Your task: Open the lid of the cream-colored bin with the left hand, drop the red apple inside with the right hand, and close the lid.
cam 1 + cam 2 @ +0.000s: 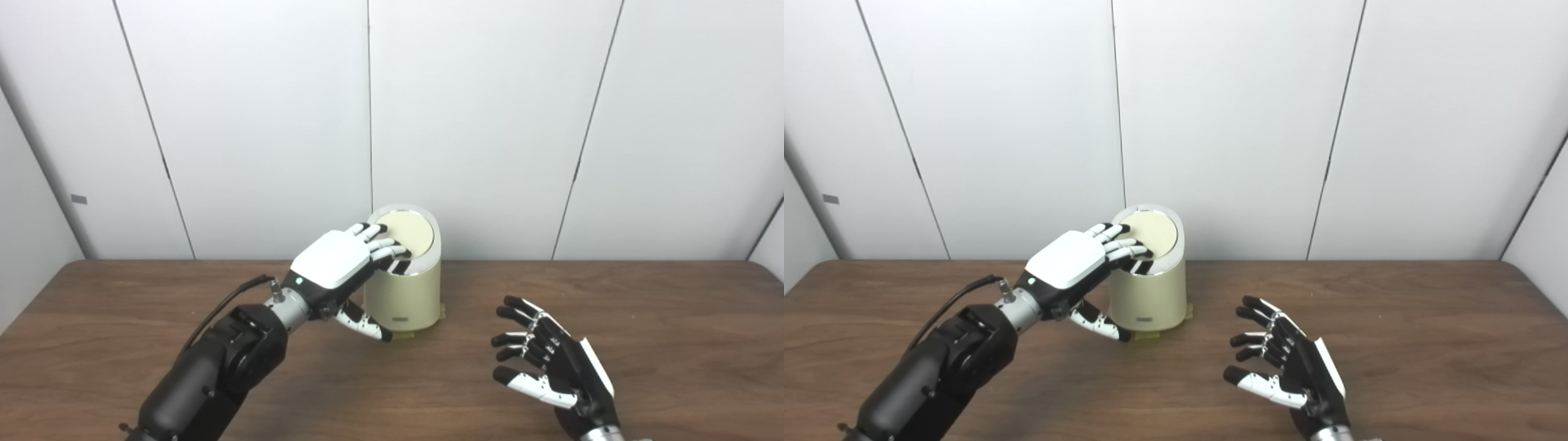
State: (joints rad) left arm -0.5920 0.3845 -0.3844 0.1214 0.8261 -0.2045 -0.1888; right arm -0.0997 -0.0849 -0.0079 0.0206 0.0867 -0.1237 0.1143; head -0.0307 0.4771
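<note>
- Your cream-colored bin stands upright at the back of the wooden table, near the white wall panels, toward 12 o'clock from the table's middle.
- Its round lid lies flat and closed inside a pale rim.
- Your left hand sits at the bin's 9 o'clock side, palm down, with the fingers stretched out and spread over the near-left edge of the lid, resting on or just above it; you cannot tell which.
- The left thumb hangs apart from the fingers, low beside the bin's wall at about 7 o'clock. The hand grips nothing.
- Your right hand hovers over the table at roughly 4 o'clock from the bin, well apart from it, palm turned toward the left, fingers loosely curled but spread, holding nothing.
- You will find no red apple in either view.
- A thin yellowish pad shows under the bin's base at its front right.
</note>
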